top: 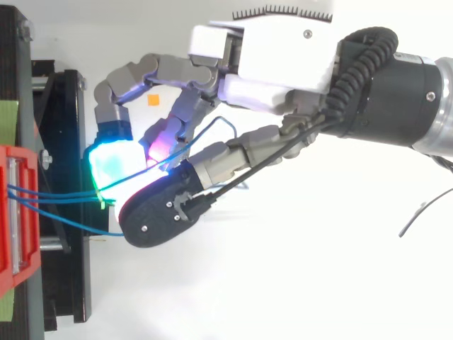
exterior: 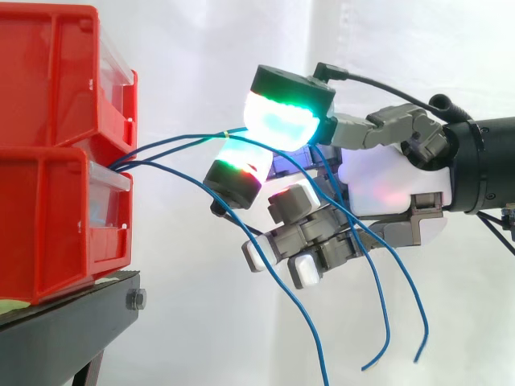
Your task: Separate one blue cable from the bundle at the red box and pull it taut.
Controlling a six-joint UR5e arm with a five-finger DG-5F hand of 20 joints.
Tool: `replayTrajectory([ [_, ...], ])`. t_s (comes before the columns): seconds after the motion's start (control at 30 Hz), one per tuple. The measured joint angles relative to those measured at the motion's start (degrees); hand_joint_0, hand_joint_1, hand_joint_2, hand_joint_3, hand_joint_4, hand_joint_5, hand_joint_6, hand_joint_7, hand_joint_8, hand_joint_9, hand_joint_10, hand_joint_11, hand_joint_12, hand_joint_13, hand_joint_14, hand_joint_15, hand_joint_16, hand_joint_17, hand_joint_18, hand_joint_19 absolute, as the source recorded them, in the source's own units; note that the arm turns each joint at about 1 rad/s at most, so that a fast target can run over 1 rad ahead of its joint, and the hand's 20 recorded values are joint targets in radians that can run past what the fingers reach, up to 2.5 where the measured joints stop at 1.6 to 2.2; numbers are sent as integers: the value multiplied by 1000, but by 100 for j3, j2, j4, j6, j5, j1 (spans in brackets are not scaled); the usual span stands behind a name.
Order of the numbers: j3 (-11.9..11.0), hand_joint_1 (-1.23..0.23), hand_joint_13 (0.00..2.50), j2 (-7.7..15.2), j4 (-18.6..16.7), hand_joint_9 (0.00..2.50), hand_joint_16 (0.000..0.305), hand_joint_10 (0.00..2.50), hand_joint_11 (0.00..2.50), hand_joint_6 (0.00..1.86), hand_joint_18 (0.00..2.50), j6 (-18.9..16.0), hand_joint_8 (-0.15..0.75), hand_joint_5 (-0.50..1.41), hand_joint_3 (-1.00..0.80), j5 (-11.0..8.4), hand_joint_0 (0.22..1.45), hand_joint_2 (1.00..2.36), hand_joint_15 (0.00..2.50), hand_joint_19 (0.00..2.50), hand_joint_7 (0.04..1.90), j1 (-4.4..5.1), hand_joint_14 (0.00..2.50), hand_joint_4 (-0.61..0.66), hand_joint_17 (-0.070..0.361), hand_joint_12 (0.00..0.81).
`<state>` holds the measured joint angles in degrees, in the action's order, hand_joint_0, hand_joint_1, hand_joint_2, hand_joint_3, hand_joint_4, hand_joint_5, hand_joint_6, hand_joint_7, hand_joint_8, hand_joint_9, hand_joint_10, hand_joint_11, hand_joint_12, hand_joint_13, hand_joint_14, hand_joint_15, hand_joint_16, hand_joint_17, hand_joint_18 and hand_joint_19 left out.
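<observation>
While the hand [exterior: 386, 181] pinches one blue cable [exterior: 193, 137], a gap separates it from the red box [exterior: 56, 153].

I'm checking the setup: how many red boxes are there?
2, stacked at left: an upper box on a lower box, which rests on the black stand. More may be hidden.
</observation>
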<state>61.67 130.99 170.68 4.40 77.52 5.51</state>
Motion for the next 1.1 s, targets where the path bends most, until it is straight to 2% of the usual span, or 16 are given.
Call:
replayTrajectory([
  [0.43,-3,-396,806,-1,-7,1237,47,27,915,619,849,1,326,-61,-479,0,618,1002,571,814,1420,2,20,179,106,378],
  [0.53,-4,-458,809,-2,-8,1236,47,29,943,626,848,0,339,-62,-396,0,633,1009,573,814,1490,2,21,179,106,382],
  [0.6,-4,-501,790,-2,-9,1207,48,29,981,684,847,0,352,-83,-329,-1,627,1013,573,804,1365,2,21,158,107,383],
  [0.7,-6,-574,780,-2,-9,1190,48,29,999,714,839,0,350,-101,-254,-2,608,1017,579,806,1324,3,21,155,108,388],
  [0.87,-7,-699,762,-3,-7,1136,49,28,1059,749,820,-7,359,-128,-238,0,594,1017,581,796,1294,3,19,184,110,395],
  [1.1,-13,-842,735,-3,6,1069,49,28,1149,848,802,-9,344,-183,-219,-1,638,1018,577,778,1209,3,21,138,110,403],
])
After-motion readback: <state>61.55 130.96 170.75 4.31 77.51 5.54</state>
